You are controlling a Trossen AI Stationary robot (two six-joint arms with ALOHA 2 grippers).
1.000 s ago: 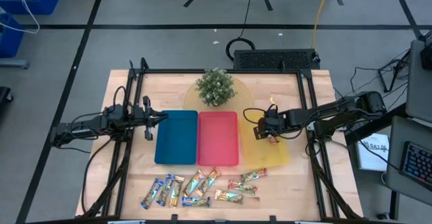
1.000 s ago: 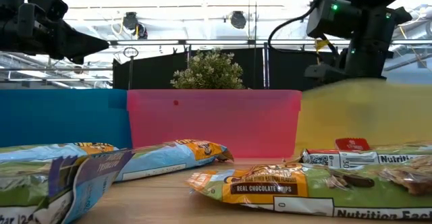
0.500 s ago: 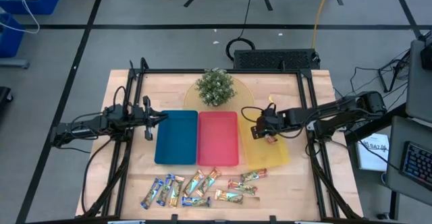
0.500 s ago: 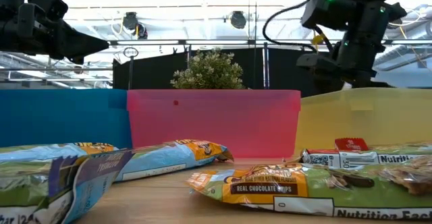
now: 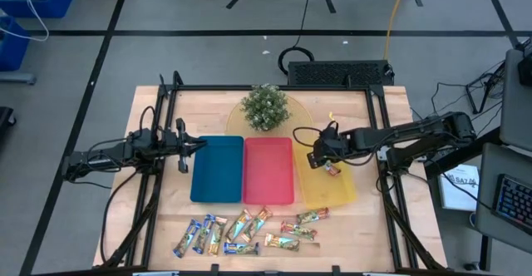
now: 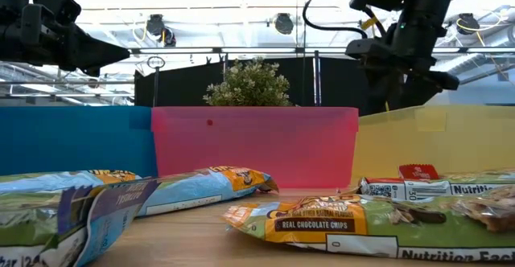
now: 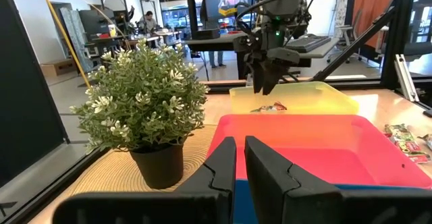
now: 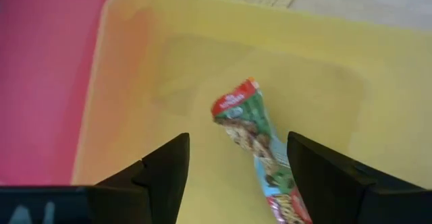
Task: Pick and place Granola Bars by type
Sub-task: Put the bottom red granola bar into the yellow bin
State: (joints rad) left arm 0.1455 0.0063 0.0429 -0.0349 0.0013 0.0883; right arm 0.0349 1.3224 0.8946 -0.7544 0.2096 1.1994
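A red-green granola bar [image 8: 260,140] lies flat on the floor of the yellow tray [image 5: 341,194]; the high view shows the bar [image 5: 332,170] too. My right gripper [image 8: 237,137] hangs open just above it, over the tray's far left part [image 5: 321,151], touching nothing. Several more bars [image 5: 249,230], blue, orange and red-green, lie scattered on the table near its front edge, close up in the low view [image 6: 322,219]. My left gripper [image 5: 184,147] waits shut at the blue tray's left edge [image 5: 196,170].
The blue, red [image 5: 268,170] and yellow trays stand side by side mid-table. A potted plant [image 5: 266,108] sits on a round woven mat behind them. Black frame rails run along the table's left and right sides. Bare wood lies between the trays and the bars.
My right gripper has risen and shifted toward the table's left and far side, over the yellow tray. The red-green bar stays lying in that tray.
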